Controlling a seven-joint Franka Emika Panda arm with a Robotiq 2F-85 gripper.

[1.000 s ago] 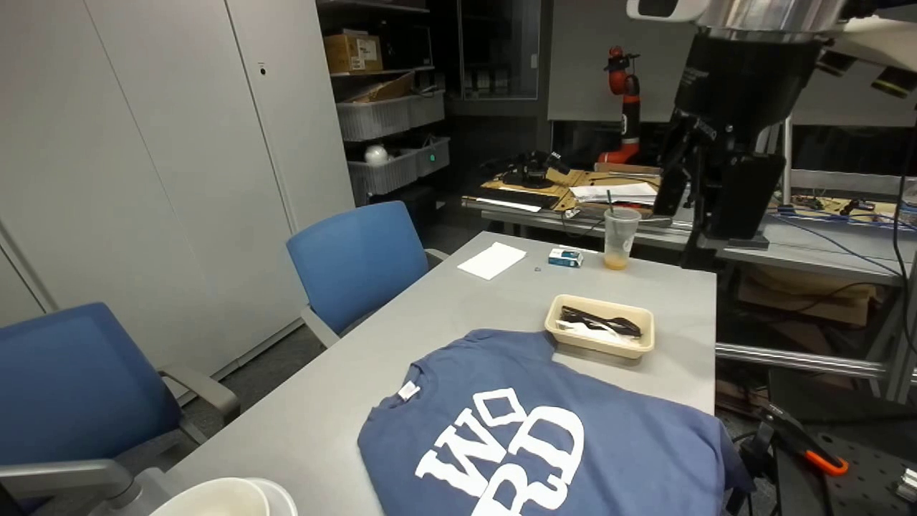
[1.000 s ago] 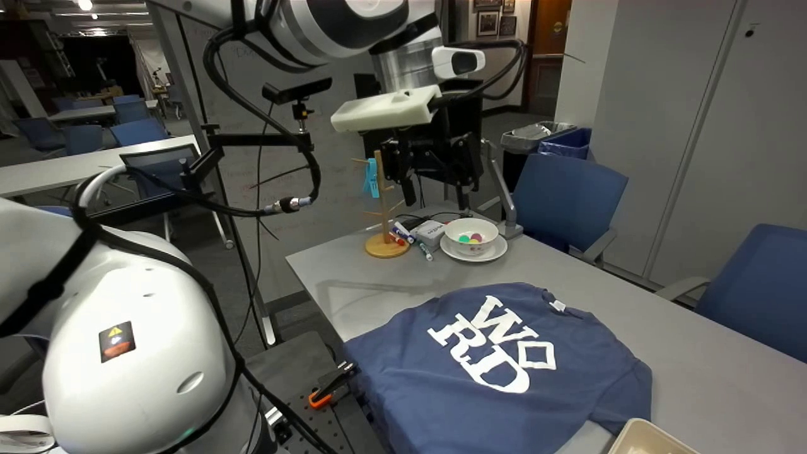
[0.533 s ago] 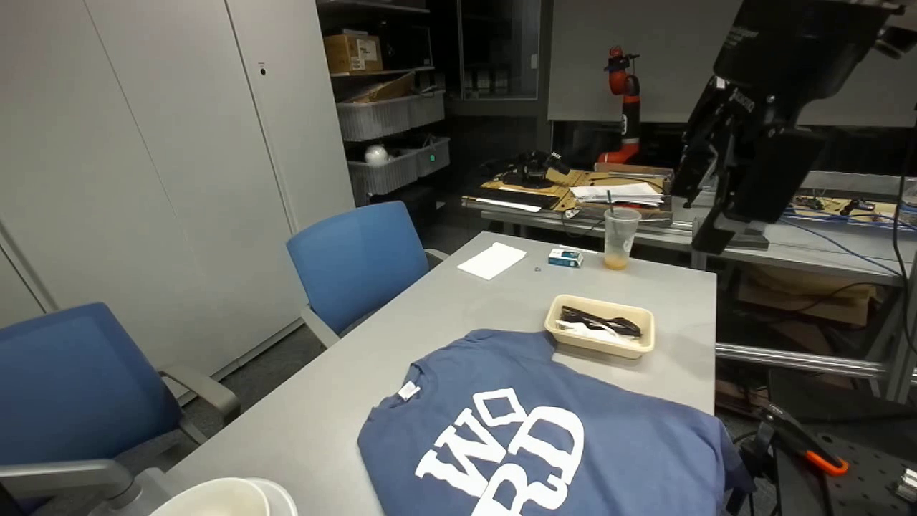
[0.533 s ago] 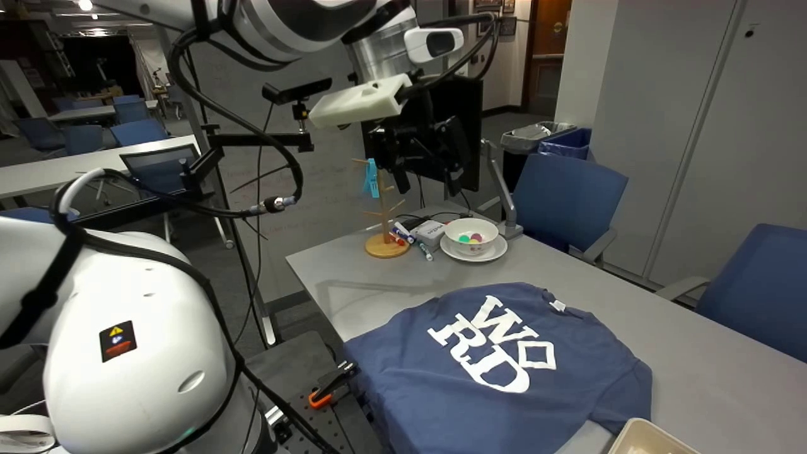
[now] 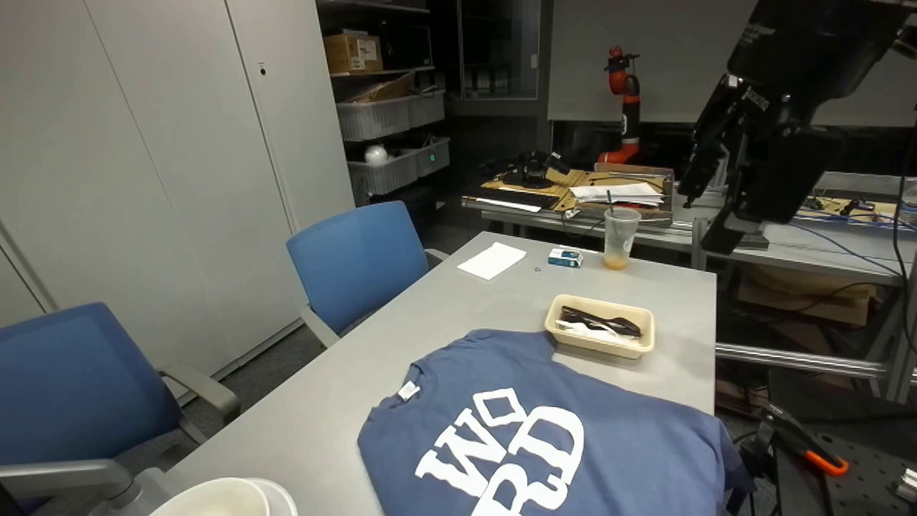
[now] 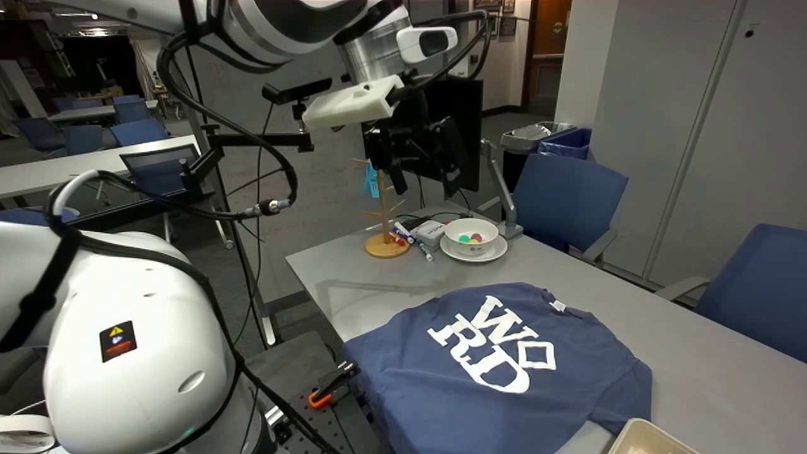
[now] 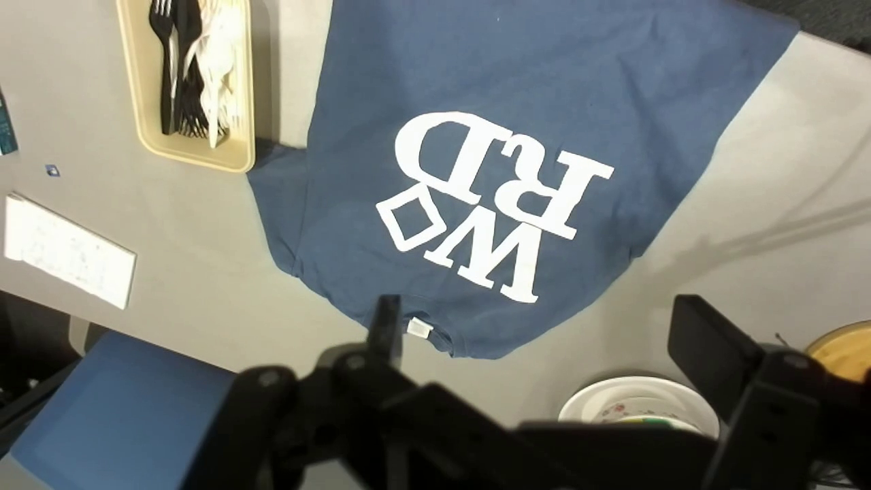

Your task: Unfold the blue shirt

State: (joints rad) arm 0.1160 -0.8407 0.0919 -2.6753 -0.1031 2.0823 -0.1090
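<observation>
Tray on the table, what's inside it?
The tray holds black cutlery, including a fork, and white cutlery. The pieces overlap, so whatever lies beneath them is covered and cannot be seen.

Tall pale cabinets [image 5: 179, 165] stand behind two blue chairs [image 5: 358, 258] along the grey counter [image 5: 458, 308]; I see grey bins [image 5: 380, 118] on dim shelves [image 5: 401, 72] beyond, a brown door [image 6: 543, 82] past a pale wall [image 6: 580, 69], and, farther off, ceiling lights [image 6: 96, 30] and a long white table [image 6: 38, 178]
</observation>
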